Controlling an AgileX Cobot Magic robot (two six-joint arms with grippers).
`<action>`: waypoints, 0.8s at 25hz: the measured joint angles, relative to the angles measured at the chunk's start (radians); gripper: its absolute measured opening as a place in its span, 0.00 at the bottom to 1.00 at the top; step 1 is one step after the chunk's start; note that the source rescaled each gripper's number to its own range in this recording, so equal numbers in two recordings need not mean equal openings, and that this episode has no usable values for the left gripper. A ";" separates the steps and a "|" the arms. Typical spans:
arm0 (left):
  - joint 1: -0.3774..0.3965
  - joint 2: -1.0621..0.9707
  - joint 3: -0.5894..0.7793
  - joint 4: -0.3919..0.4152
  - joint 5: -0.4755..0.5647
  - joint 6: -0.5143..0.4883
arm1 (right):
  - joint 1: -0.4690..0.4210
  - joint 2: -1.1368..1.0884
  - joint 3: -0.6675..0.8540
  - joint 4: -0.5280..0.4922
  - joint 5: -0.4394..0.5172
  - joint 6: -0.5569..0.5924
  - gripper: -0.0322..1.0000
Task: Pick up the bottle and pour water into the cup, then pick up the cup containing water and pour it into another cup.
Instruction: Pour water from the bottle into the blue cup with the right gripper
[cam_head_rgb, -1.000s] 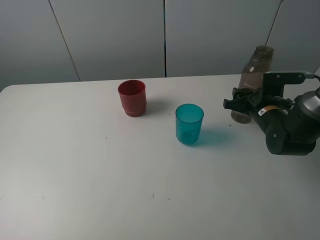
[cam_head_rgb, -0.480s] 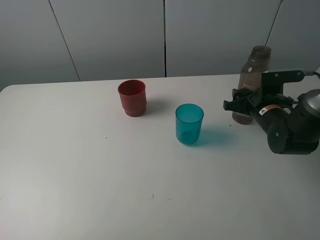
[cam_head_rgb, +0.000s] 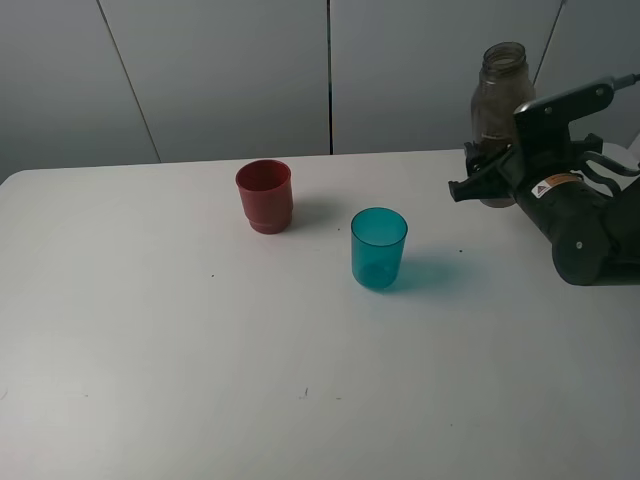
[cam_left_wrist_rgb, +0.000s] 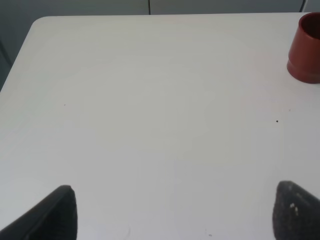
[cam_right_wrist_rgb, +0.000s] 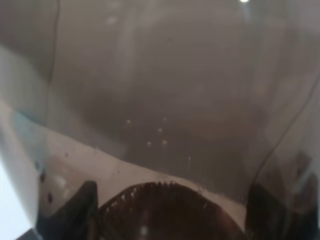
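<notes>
Bottle (cam_head_rgb: 499, 92) higher than before, within right end effector (cam_head_rgb: 479, 178) grip.

The left hand (cam_left_wrist_rgb: 175, 215) hangs over a white bench (cam_left_wrist_rgb: 150, 110), its two dark fingertips (cam_left_wrist_rgb: 56, 216) showing only as blunt ends set wide apart, with bare bench surface between them. Well ahead of the hand and off to one side, an opaque red cup (cam_left_wrist_rgb: 306, 50) stands upright on its stepped, narrower base, partly cut off by the picture's edge. A few tiny dark specks (cam_left_wrist_rgb: 277, 120) dot the surface, and a dark grey backdrop (cam_left_wrist_rgb: 75, 6) lies beyond the bench's rounded far corner.
</notes>
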 joint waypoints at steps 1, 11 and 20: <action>0.000 0.000 0.000 0.000 0.000 0.000 | 0.000 0.000 0.000 -0.016 0.000 -0.035 0.07; 0.000 0.000 0.000 0.000 0.000 0.000 | 0.000 0.000 0.000 -0.105 0.000 -0.307 0.07; 0.000 0.000 0.000 0.000 0.000 0.000 | 0.000 0.000 0.000 -0.155 0.000 -0.522 0.07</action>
